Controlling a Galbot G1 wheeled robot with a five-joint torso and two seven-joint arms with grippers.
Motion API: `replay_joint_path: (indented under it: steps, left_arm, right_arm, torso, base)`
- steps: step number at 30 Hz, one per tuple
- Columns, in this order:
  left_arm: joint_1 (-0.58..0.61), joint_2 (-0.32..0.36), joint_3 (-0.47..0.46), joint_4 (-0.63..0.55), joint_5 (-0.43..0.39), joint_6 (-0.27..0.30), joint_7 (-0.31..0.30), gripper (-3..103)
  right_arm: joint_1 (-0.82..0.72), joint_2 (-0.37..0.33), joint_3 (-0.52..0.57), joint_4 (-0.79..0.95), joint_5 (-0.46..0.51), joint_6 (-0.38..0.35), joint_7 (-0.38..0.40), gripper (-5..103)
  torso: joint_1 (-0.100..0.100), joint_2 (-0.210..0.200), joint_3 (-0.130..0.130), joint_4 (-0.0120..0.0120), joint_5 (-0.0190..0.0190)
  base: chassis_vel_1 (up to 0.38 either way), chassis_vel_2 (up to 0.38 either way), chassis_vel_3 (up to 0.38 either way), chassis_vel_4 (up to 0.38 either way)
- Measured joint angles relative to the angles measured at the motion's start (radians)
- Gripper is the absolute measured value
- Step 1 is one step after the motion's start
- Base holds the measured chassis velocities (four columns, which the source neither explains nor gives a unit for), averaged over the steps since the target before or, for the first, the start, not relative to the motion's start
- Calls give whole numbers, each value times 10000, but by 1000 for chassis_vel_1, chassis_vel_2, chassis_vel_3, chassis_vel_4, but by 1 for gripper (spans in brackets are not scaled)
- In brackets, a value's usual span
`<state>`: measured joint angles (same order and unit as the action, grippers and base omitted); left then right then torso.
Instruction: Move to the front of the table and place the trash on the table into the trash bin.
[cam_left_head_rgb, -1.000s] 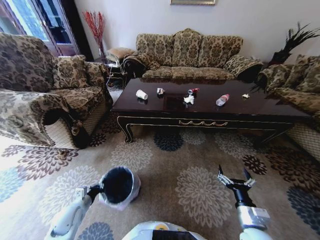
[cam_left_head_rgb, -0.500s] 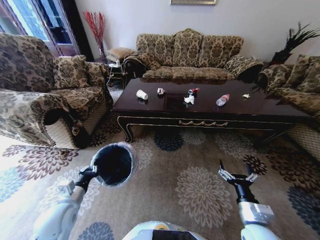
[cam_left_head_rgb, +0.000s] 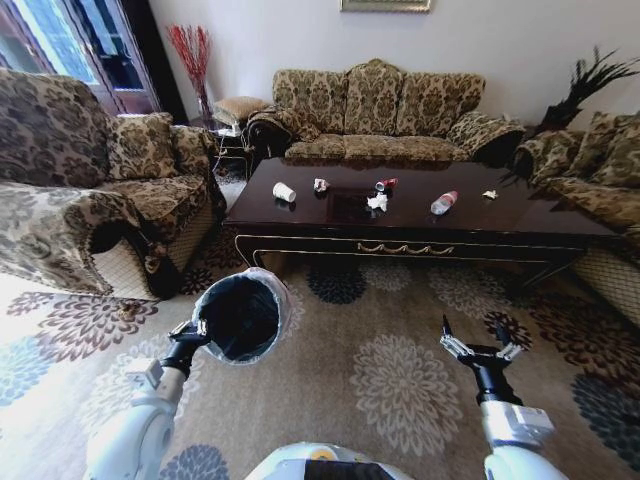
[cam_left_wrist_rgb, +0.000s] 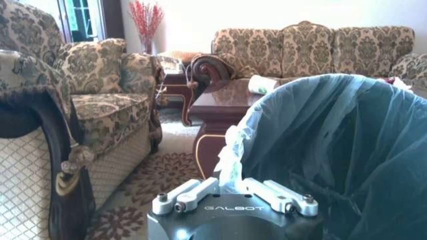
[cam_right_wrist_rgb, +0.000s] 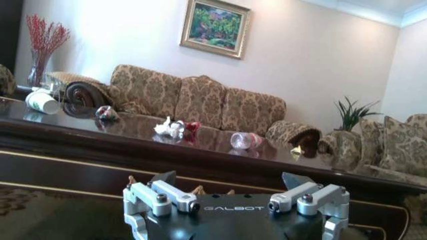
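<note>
Left gripper (cam_left_head_rgb: 192, 333): I had its fingers shut tight on the trash bin (cam_left_head_rgb: 240, 316) rim.
Right gripper (cam_left_head_rgb: 481, 350): I held its fingers open.
Trash (cam_left_head_rgb: 378, 199): lay on the table (cam_left_head_rgb: 540, 218).

A living room with a floral-patterned carpet (cam_left_head_rgb: 400, 380). A 3-seat patterned sofa (cam_left_head_rgb: 375, 105) stands against the far wall, a matching sofa (cam_left_head_rgb: 90, 190) on the left and another (cam_left_head_rgb: 600, 170) on the right. A vase of red branches (cam_left_head_rgb: 192, 55) stands in the far left corner. A framed painting (cam_right_wrist_rgb: 213, 27) hangs above the far sofa.
</note>
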<state>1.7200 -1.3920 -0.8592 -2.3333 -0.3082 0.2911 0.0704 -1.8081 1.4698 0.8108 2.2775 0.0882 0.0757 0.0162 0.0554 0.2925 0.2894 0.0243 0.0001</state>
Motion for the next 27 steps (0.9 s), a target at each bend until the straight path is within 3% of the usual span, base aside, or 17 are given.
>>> replay_joint_path:
  steps: [27]
  left_arm:
    - [-76,217,-11,59,-80,88,44,1]
  right_arm:
    - [48,51,-114,-37,-270,-76,-72,100]
  torso:
    - [388,1098,712,-1,-2]
  base:
    - [0,0,0,0]
